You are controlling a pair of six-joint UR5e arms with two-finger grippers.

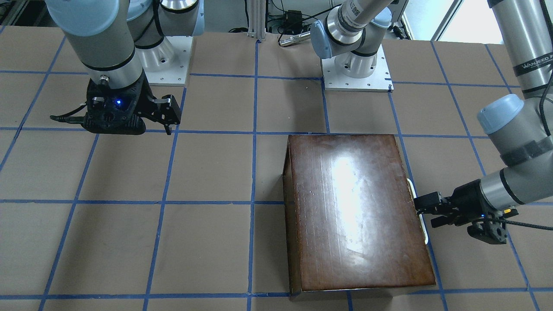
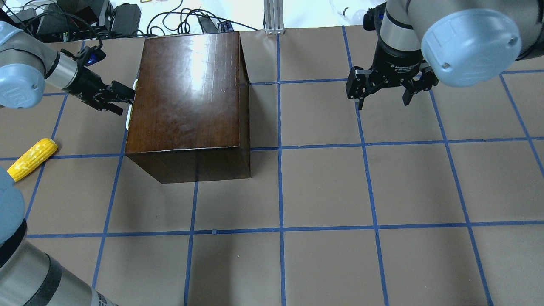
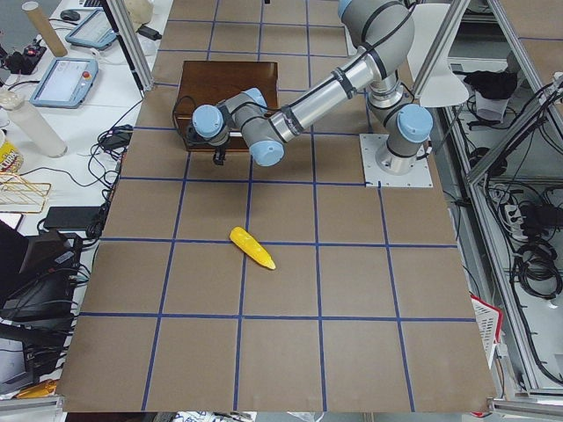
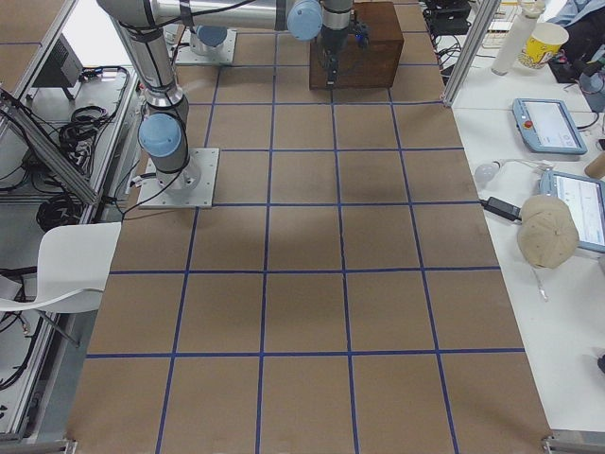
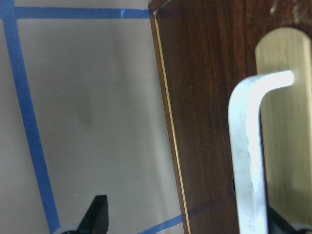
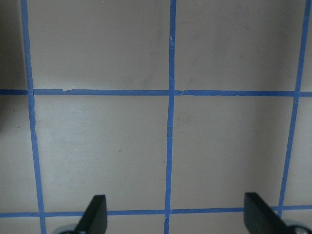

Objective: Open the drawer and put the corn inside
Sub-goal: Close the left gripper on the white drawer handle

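The glossy dark-brown box (image 2: 187,93) stands on the table with its drawer shut. The drawer's dark front panel (image 5: 209,97) and whitish handle (image 5: 246,161) fill the right half of the left wrist view. My left gripper (image 2: 120,98) is open at that front face, its fingers on either side of the handle; from across the table it (image 1: 425,211) shows at the box's right edge. The yellow corn (image 2: 33,158) lies on the table to the left of the box, apart from both grippers. My right gripper (image 2: 382,95) is open and empty above bare table, far right of the box.
The table is brown paper with a blue tape grid (image 2: 280,148). The arm bases (image 1: 356,73) stand at the robot's side. Cables and boxes (image 2: 127,17) lie beyond the far edge. In the right end view tablets and a cup (image 4: 539,43) sit on a side table.
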